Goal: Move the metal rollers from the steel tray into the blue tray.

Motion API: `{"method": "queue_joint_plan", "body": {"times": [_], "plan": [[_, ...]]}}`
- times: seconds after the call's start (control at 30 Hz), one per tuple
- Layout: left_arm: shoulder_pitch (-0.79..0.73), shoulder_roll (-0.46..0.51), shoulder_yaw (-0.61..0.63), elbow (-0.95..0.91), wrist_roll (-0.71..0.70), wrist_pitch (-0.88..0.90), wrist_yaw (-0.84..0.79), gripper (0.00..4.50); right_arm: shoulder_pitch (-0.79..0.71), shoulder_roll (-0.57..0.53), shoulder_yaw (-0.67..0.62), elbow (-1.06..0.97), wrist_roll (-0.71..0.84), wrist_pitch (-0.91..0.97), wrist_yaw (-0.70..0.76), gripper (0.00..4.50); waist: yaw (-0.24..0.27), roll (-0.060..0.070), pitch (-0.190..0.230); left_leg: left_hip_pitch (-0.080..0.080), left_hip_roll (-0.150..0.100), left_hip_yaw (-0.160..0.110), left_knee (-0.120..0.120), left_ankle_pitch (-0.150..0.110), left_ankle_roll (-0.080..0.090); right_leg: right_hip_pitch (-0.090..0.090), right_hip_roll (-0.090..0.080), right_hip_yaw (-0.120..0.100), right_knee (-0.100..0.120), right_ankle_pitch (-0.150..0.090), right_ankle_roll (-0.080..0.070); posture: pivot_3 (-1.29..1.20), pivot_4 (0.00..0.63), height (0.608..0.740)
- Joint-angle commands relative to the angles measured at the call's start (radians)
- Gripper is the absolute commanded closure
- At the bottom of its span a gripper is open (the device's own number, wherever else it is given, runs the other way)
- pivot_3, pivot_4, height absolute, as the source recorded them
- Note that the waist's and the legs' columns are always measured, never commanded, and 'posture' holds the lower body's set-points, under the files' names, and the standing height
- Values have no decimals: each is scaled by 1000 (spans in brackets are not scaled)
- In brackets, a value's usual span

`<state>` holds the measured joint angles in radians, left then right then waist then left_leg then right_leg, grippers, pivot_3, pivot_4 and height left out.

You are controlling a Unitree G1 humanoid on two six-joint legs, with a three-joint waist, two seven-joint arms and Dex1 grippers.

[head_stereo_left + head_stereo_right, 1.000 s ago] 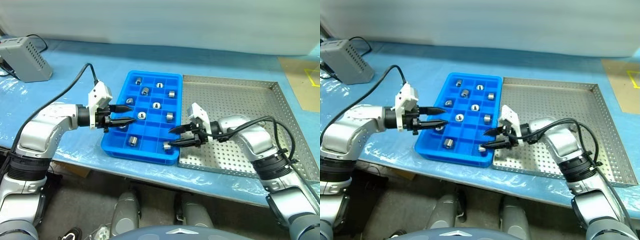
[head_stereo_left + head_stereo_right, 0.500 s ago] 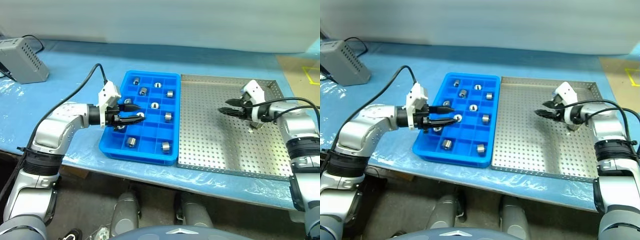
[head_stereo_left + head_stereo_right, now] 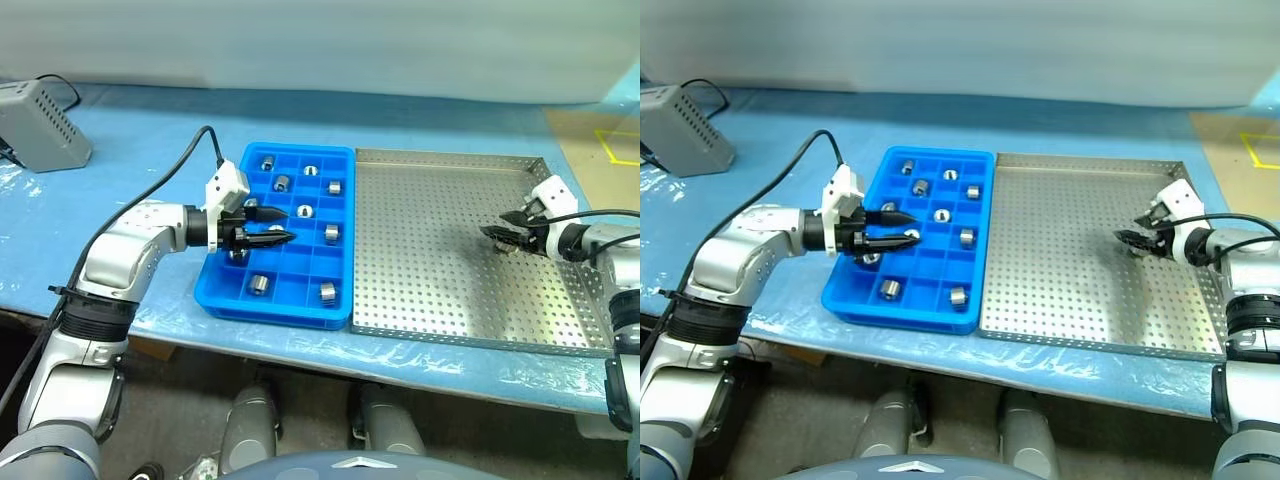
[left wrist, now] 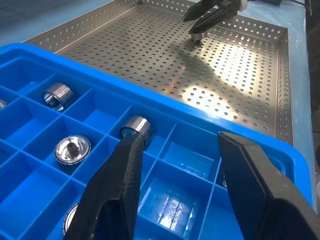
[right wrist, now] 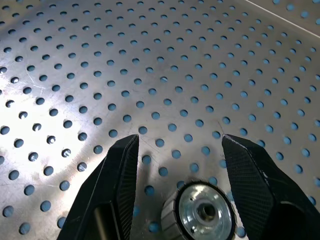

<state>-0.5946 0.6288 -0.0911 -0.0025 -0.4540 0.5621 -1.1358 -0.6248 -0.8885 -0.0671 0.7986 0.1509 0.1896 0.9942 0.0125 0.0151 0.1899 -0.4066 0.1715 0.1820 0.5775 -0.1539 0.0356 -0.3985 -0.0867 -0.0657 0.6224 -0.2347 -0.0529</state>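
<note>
On the table: a blue cloth covers it, and two trays sit side by side on top, touching.
Steel tray: the big flat silver metal tray (image 3: 440, 290) full of tiny holes lies at the 3 o'clock side of the table.
Blue tray: the bright blue plastic tray (image 3: 262, 303) with little square boxes lies just beside it, on its 9 o'clock side.
Rollers in the blue tray: many small shiny silver metal rollers (image 3: 332, 233) sit in the boxes, one in each box that has any.
Last roller: one small shiny roller (image 5: 202, 212) stands alone on the holey floor of the steel tray, far over at 3 o'clock, near that edge.
Right gripper: the two black fingers of the right gripper (image 3: 503, 230) are spread apart and hold nothing. The lone roller sits right between the fingertips, down low, and the fingers do not touch it.
Left gripper: the left gripper (image 3: 275, 226) hangs over the middle of the blue tray, pointing toward 3 o'clock. Its black fingers (image 4: 119, 190) are parted and empty.
Grey box: a grey box (image 3: 38, 124) with a black cord sits far off at 10 o'clock.
</note>
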Motion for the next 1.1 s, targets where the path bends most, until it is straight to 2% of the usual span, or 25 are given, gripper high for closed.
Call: {"method": "queue_joint_plan", "body": {"times": [0.03, 0.53, 0.67, 0.7, 1.0, 1.1], "plan": [[-23, 5, 4, -4, 5, -21, -15, 2029, -4, -26, -34, 6, -9, -39, -24, 1818, -1, 0, 0, 0, 0, 0, 0, 0, 0, 0, 0, 0, 0, 0, 0, -255, 150, 740], [-15, 7, 7, -17, 10, -12, -17, 2029, 19, 10, -24, 103, -30, -71, -43, 1818, 0, 0, 0, 0, 0, 0, 0, 0, 0, 0, 0, 0, 0, 0, 0, -248, 150, 740], [-18, 9, 7, -16, 9, -10, -19, 2029, 9, 25, -30, 92, -24, -63, -49, 2699, 0, 0, 0, 0, 0, 0, 0, 0, 0, 0, 0, 0, 0, 0, 0, -248, 150, 740], [-19, 10, 8, -16, 10, -10, -20, 2029, 7, 29, -32, 87, -19, -61, -41, 2699, 0, 0, 0, 0, 0, 0, 0, 0, 0, 1, 0, 0, 0, 0, 0, -247, 150, 740], [-24, 14, 12, -20, 10, -12, -22, 2029, 4, 64, -43, -56, 14, -5, -6, 2812, 0, 0, 0, 0, 1, 0, 0, 0, 0, 0, 0, 0, 0, 0, 0, -236, 150, 740], [-27, 18, 21, -25, 0, -3, -22, 2029, -1, 96, -37, -242, 76, 94, 38, 2812, -1, 1, 0, 0, 0, 0, 0, 0, 1, 0, 0, 0, 0, 0, 0, -225, 150, 740]]}}
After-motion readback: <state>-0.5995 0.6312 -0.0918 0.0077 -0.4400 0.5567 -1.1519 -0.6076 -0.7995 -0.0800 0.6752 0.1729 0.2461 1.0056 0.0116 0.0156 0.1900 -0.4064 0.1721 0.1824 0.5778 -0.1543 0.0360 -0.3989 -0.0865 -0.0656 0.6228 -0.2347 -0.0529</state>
